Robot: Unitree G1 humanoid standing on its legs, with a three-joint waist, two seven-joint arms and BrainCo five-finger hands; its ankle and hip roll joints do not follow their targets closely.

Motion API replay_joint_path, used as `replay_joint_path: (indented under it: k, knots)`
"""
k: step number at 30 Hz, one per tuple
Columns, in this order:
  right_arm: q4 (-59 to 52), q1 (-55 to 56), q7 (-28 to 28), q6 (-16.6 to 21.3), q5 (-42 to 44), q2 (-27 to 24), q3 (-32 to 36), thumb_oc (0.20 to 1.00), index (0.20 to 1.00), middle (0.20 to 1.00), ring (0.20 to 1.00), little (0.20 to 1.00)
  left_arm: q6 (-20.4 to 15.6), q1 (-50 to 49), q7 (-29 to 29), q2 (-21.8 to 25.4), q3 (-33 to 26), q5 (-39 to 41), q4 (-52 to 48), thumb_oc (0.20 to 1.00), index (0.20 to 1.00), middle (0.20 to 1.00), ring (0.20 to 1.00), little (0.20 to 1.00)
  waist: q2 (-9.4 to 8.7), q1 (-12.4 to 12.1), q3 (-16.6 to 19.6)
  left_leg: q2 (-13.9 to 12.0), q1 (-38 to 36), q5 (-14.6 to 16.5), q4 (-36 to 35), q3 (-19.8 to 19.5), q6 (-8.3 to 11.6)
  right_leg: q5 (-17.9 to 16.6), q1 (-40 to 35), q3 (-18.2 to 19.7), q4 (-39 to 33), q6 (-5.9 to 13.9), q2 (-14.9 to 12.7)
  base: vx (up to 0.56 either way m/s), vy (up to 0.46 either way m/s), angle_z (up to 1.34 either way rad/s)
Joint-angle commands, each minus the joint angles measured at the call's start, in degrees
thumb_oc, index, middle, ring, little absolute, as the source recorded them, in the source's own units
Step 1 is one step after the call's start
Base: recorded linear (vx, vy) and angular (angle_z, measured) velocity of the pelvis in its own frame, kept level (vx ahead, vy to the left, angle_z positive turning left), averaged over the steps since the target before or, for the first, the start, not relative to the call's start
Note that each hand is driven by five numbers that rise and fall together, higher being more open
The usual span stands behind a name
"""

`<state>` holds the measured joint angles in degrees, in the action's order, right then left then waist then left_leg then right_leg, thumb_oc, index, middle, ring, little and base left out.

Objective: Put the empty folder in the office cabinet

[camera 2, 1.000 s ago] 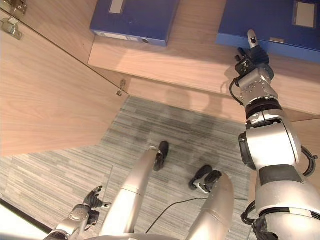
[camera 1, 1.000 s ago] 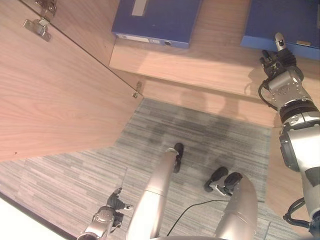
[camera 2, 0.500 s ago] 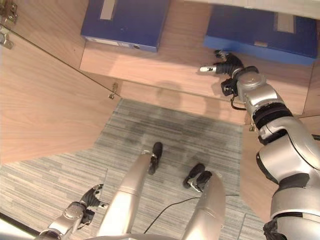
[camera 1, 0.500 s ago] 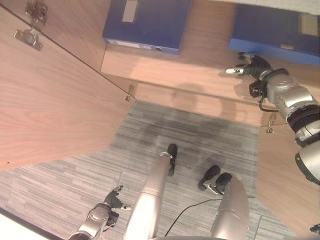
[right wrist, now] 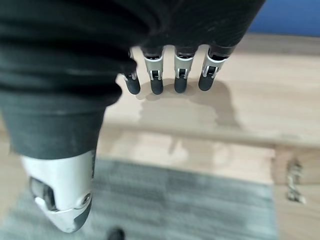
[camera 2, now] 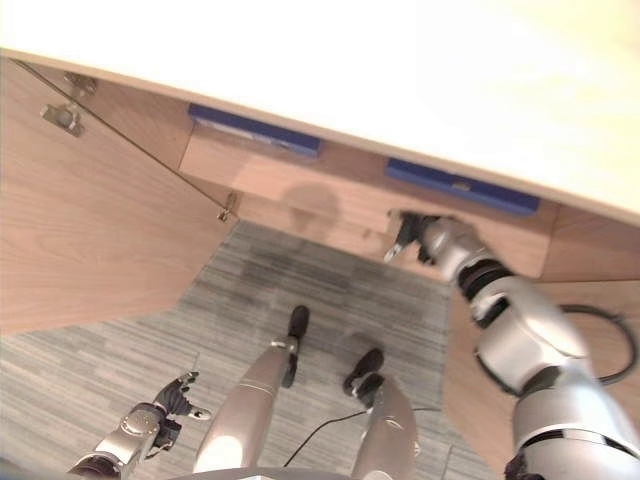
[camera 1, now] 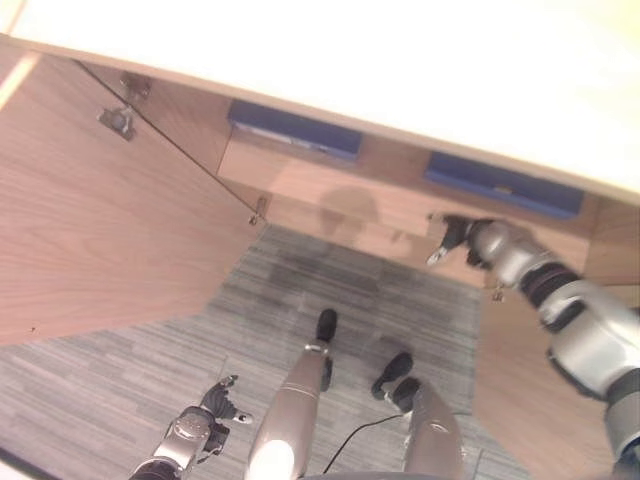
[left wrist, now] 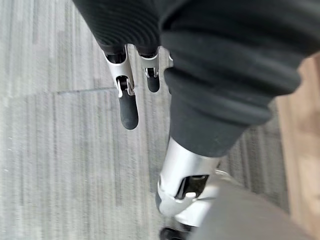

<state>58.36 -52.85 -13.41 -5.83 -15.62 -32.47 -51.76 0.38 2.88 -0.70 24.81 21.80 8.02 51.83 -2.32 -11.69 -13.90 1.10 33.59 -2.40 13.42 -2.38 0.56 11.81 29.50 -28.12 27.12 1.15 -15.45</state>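
Observation:
Two blue folders lie flat on the cabinet's wooden shelf (camera 1: 330, 190), one on the left (camera 1: 295, 130) and one on the right (camera 1: 505, 185). My right hand (camera 1: 455, 238) hovers at the shelf's front edge, just below and left of the right folder (right wrist: 295, 15), apart from it. Its fingers (right wrist: 165, 80) are relaxed and hold nothing. My left hand (camera 1: 205, 420) hangs low by my side over the carpet, fingers (left wrist: 127, 102) loose and empty.
The cabinet's left door (camera 1: 100, 250) stands wide open, with a hinge (camera 1: 118, 120) near its top. The right door (camera 1: 520, 370) is open beside my right arm. The cabinet's light wood top (camera 1: 400, 60) overhangs the shelf. Grey striped carpet (camera 1: 120, 350) covers the floor.
The camera has pulled back and up, bringing the light wood cabinet top into view. My right hand has drawn away from the right folder to the shelf's front edge. The left hand stays low.

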Motion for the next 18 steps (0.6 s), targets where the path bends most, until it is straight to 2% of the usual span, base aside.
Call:
replay_joint_path:
  k: [1, 2, 3, 5, 7, 10, 12, 13, 16, 18]
  knots:
    - [7.25, 8.26, -1.64, -3.26, -4.50, 4.18, -2.24, 1.000, 1.000, 1.000, 1.000, 1.000, 0.88, 2.15, -0.62, -0.34, -0.75, -0.29, 4.18, 1.000, 1.000, 1.000, 1.000, 1.000, 0.33, -1.01, -1.28, -4.88, -4.99, -2.24, -6.93, 0.89, 2.90, -7.01, -8.25, 0.94, -10.53, 4.50, -0.11, 0.03, -0.073, -0.13]
    - [7.42, 8.30, -1.54, -3.20, -4.53, 4.36, -2.17, 1.000, 1.000, 1.000, 1.000, 1.000, 0.85, 2.13, -0.63, -0.25, -0.72, -0.29, 4.22, 1.000, 1.000, 1.000, 1.000, 1.000, 0.34, -1.06, -1.50, -4.95, -5.44, -2.36, -7.21, 0.88, 2.93, -7.16, -8.72, 0.87, -10.88, 4.50, 0.03, 0.05, -0.101, -0.13]
    - [10.74, 11.49, 0.54, -3.80, -2.61, 8.07, 1.21, 1.000, 1.000, 1.000, 1.000, 1.000, 0.93, 2.69, -0.53, -1.44, -0.91, -0.51, 5.74, 1.000, 1.000, 1.000, 1.000, 1.000, 0.10, -0.52, -0.65, -5.72, -8.63, -2.87, -9.32, 1.24, 3.31, -7.38, -12.02, 0.84, -13.86, 4.51, 1.53, 0.06, -0.102, -0.09]
    - [14.84, 15.05, 4.11, -4.01, 1.35, 12.22, 6.76, 1.000, 1.000, 1.000, 1.000, 1.000, 0.91, 3.16, -0.61, -2.82, -0.84, -1.14, 8.50, 1.000, 1.000, 1.000, 1.000, 1.000, -0.02, 0.17, 0.06, -7.10, -12.80, -3.69, -11.59, 2.10, 4.06, -8.25, -15.93, 0.76, -16.99, 4.56, 3.27, 0.06, -0.128, -0.09]
    - [16.59, 18.77, 7.70, -3.15, 5.55, 15.59, 11.93, 1.000, 1.000, 1.000, 1.000, 1.000, 1.00, 2.67, -0.69, -4.44, -1.23, -2.37, 11.23, 1.000, 1.000, 1.000, 1.000, 1.000, -0.19, 1.35, 1.45, -8.66, -16.78, -4.62, -14.10, 3.56, 4.77, -8.87, -19.16, 1.70, -20.63, 4.48, 5.25, 0.07, -0.099, -0.21]
    - [17.63, 22.88, 11.63, -1.81, 8.32, 19.19, 15.60, 1.000, 1.000, 1.000, 1.000, 1.000, 1.03, 2.73, -2.46, -6.45, -2.50, -4.29, 15.49, 1.000, 1.000, 1.000, 1.000, 1.000, -0.59, 2.74, 4.15, -10.38, -21.26, -5.28, -16.46, 5.43, 5.39, -9.34, -22.94, 2.53, -24.96, 4.40, 7.82, 0.08, -0.094, -0.41]
    - [17.40, 24.34, 12.25, -1.54, 8.49, 19.88, 16.06, 1.000, 1.000, 1.000, 1.000, 1.000, 1.07, 2.54, -3.01, -6.89, -3.02, -4.65, 16.10, 1.000, 1.000, 1.000, 1.000, 1.000, -0.65, 2.98, 4.74, -10.80, -22.37, -5.27, -16.64, 5.72, 5.44, -9.37, -23.90, 2.76, -25.83, 4.24, 8.64, 0.06, -0.092, -0.40]
    - [16.38, 27.48, 13.68, -0.49, 9.85, 20.09, 17.94, 1.000, 1.000, 1.000, 1.000, 1.000, 0.65, 2.28, -3.96, -7.93, -3.60, -5.66, 17.43, 1.000, 1.000, 1.000, 1.000, 1.000, -0.87, 3.99, 6.14, -11.49, -24.48, -5.04, -16.89, 6.71, 5.59, -9.21, -26.10, 3.22, -27.55, 3.92, 10.00, 0.07, -0.100, -0.27]
    - [15.97, 29.25, 14.25, 0.04, 10.43, 19.84, 18.85, 1.000, 1.000, 1.000, 1.000, 1.000, 0.53, 2.01, -4.43, -8.44, -3.82, -6.21, 17.82, 1.000, 1.000, 1.000, 1.000, 1.000, -0.90, 4.39, 6.63, -11.89, -25.44, -4.89, -16.66, 7.17, 5.71, -9.15, -27.05, 3.52, -28.15, 3.71, 10.51, 0.02, -0.068, -0.14]
    - [18.19, 35.05, 15.74, 0.69, 13.30, 19.53, 23.70, 1.000, 1.000, 1.000, 1.000, 1.000, 0.47, 1.85, -5.99, -9.98, -4.56, -7.43, 19.40, 1.000, 1.000, 1.000, 1.000, 1.000, -0.91, 5.45, 8.35, -12.67, -26.50, -5.90, -15.45, 8.36, 5.61, -9.82, -29.48, 2.89, -30.66, 3.02, 11.88, -0.01, -0.066, -0.15]
